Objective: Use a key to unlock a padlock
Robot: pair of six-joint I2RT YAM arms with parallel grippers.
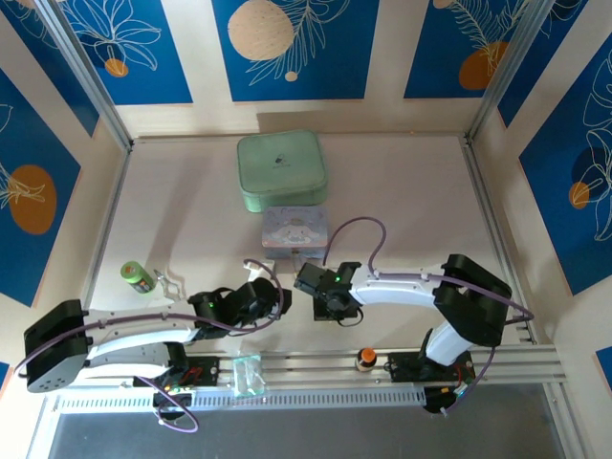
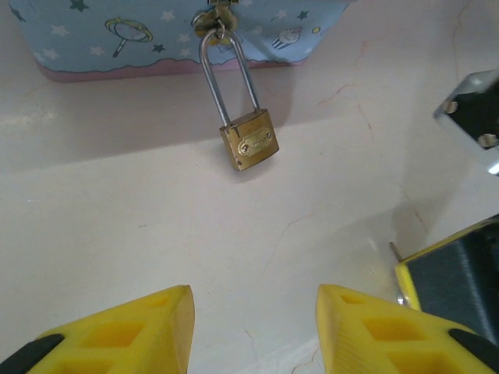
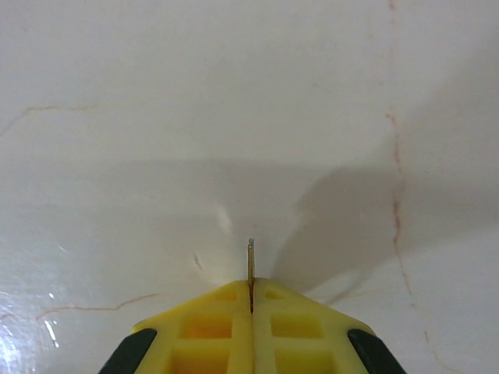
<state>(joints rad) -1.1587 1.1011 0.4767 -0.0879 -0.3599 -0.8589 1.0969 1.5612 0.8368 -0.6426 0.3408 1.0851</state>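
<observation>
Pale table (image 1: 191,210), blue-patterned panels all round. Top cam: left arm (image 1: 143,335) and right arm (image 1: 402,285) meet just near-side of the blue tin (image 1: 295,228), with a green case (image 1: 281,170) behind it and bare table on both sides. Left wrist: padlock (image 2: 249,140) lies flat, shackle thru the tin's hasp and seated in the body. Left claw (image 2: 253,327) is wide, empty, short of it. Right wrist: right claw (image 3: 251,312) is clamped on the key (image 3: 250,265), tip poking fwd over bare table. So key's in hand; I reckon aligning, inserting and turning are all left. Tin wall crowds the shackle end.
</observation>
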